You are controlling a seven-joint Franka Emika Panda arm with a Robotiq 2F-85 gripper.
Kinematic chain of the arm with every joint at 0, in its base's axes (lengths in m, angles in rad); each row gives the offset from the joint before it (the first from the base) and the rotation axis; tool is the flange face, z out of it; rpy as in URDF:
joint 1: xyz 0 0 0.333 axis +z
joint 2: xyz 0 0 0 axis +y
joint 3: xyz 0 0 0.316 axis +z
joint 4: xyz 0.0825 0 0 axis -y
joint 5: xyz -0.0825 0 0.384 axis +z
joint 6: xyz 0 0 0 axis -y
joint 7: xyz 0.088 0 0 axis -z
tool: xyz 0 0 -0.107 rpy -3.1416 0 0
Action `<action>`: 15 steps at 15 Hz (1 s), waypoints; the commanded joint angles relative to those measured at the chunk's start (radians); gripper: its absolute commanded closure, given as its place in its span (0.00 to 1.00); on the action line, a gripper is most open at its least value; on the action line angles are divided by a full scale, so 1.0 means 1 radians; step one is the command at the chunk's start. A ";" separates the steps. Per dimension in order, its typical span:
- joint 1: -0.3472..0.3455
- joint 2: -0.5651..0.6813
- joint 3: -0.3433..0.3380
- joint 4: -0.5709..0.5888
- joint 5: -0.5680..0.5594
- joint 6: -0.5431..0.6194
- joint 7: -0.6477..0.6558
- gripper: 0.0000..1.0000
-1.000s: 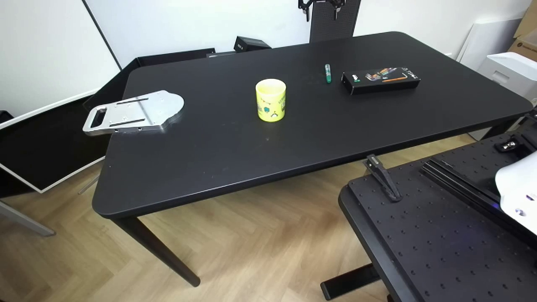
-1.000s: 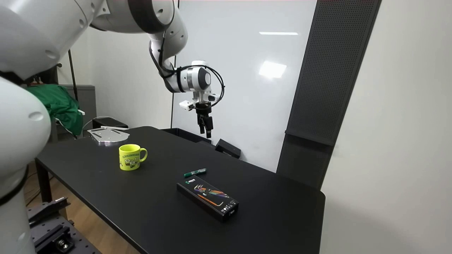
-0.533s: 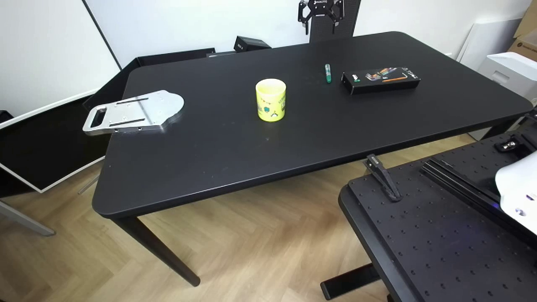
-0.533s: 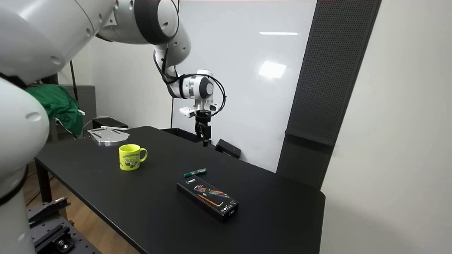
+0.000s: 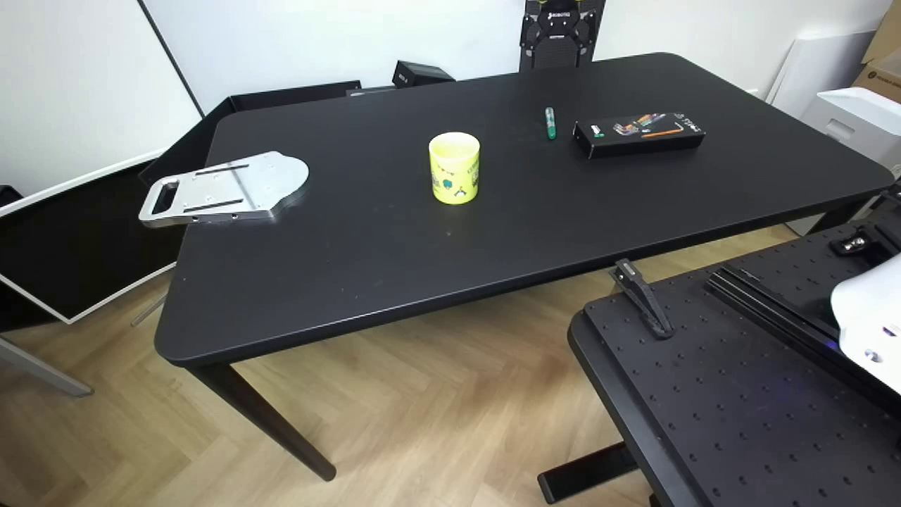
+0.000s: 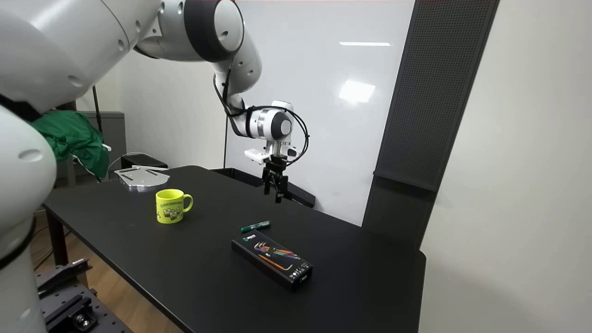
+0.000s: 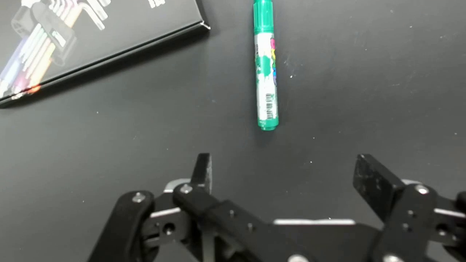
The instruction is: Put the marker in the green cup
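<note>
I held my tool (image 7: pixel 285 173) above the desk (image 6: pixel 360 277), spread wide, with nothing in its grasp. In the wrist view the marker (image 7: pixel 267 72) lay ahead of my tool, roughly in line with its gap, and the black box (image 7: pixel 102 34) lay ahead and to the left. In both exterior views the green cup (image 6: pixel 169 206) stood upright, well apart from my tool.

My white arm (image 6: pixel 171 37) with its black gripper (image 7: pixel 285 174)
From here I see smooth rounded shells (image 6: pixel 69 41), a broad black band (image 6: pixel 200 30), looped black cables (image 6: pixel 306 134), a silvery wrist collar (image 6: pixel 277 148), dark linkages (image 7: pixel 120 225), bright screws (image 7: pixel 421 189) and small white lettering (image 5: pixel 559 15).
</note>
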 commanded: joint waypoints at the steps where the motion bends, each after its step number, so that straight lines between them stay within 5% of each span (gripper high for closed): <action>1: 0.002 -0.020 -0.010 -0.066 0.024 0.065 -0.041 0.00; 15: 0.036 0.002 -0.033 -0.168 0.021 0.186 -0.062 0.00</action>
